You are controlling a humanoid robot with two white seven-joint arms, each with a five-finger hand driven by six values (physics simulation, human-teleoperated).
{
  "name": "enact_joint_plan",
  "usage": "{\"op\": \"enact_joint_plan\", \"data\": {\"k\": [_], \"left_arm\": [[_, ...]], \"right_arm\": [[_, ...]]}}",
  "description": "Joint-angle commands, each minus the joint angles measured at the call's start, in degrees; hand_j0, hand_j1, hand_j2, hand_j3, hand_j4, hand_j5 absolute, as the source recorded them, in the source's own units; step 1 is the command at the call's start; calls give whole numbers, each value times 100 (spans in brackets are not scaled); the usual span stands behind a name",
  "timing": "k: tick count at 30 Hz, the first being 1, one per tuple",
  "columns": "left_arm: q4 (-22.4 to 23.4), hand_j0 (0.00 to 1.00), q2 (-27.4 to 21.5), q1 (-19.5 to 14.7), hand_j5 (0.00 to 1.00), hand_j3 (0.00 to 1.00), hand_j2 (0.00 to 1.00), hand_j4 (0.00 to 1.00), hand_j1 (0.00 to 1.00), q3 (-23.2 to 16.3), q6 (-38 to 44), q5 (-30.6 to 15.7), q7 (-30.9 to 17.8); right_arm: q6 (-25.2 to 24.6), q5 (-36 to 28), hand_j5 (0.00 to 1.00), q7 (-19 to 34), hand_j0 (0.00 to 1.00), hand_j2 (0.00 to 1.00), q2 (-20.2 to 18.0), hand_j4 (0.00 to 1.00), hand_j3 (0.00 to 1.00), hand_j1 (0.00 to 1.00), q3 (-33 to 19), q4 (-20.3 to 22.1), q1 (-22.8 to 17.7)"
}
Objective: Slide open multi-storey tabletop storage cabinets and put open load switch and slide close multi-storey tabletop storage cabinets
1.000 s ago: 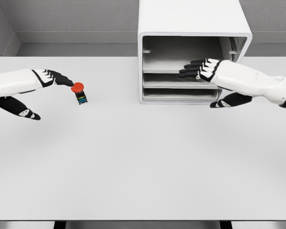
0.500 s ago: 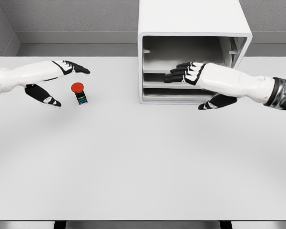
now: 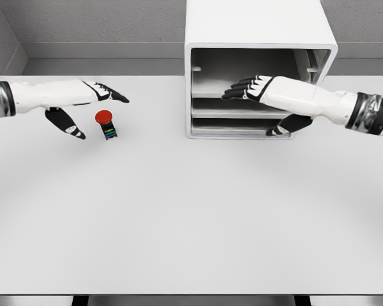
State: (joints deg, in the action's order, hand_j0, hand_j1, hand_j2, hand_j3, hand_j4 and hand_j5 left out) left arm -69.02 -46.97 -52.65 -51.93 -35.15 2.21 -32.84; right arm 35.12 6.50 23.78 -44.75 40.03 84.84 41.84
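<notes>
The load switch, a small black block with a red round button, lies on the white table at the left. My left hand hovers just above and left of it, open, fingers stretched over the button and thumb hanging below, not touching. The white multi-storey cabinet stands at the back centre-right with its front open and shelves showing. My right hand reaches into the cabinet front at the top shelf level, open, fingers flat and pointing left, thumb below by the lower shelf.
A grey wall runs behind the table. The table's front edge lies near the bottom of the view. The cabinet's lower shelves sit empty in its open front.
My left hand has moved right and up, past the switch, which stays put. My right hand has slid left and slightly up into the cabinet opening, its arm stretched further.
</notes>
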Motion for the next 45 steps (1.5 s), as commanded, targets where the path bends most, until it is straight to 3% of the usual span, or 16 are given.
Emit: {"op": "enact_joint_plan", "data": {"k": [1, 9, 18, 22, 32, 35, 45], "left_arm": [[187, 100, 74, 0, 100, 100, 100, 100, 100, -98, 15, -45, 6], [890, 100, 434, 0, 100, 100, 100, 100, 100, -195, 15, 25, 32], [1057, 100, 566, 0, 100, 100, 100, 100, 100, -212, 15, 25, 59], [1374, 100, 777, -62, 100, 100, 100, 100, 100, -221, 15, 69, 59], [1690, 100, 935, -105, 100, 100, 100, 100, 100, -212, 15, 201, 59], [1980, 100, 1094, -149, 100, 100, 100, 100, 100, -212, 15, 359, 59], [2007, 100, 1181, -220, 100, 100, 100, 100, 100, -221, 15, 359, 59]], "right_arm": [[-12, -26, 100, 4, 100, 100, 63, 100, 100, 100, -4, -37, 9], [-12, 141, 100, 13, 100, 100, 379, 100, 100, 100, -4, -688, 167], [-12, 317, 100, 13, 100, 100, 511, 100, 100, 100, -4, -1083, 193], [-12, 449, 100, 13, 100, 100, 643, 100, 100, 100, -4, -1277, 229], [-12, 475, 100, 13, 100, 100, 660, 100, 100, 100, -4, -1277, 237], [-12, 484, 100, 13, 100, 100, 660, 100, 100, 100, -4, -1277, 220], [-12, 484, 100, 31, 100, 100, 599, 100, 100, 100, -4, -1215, 176]]}}
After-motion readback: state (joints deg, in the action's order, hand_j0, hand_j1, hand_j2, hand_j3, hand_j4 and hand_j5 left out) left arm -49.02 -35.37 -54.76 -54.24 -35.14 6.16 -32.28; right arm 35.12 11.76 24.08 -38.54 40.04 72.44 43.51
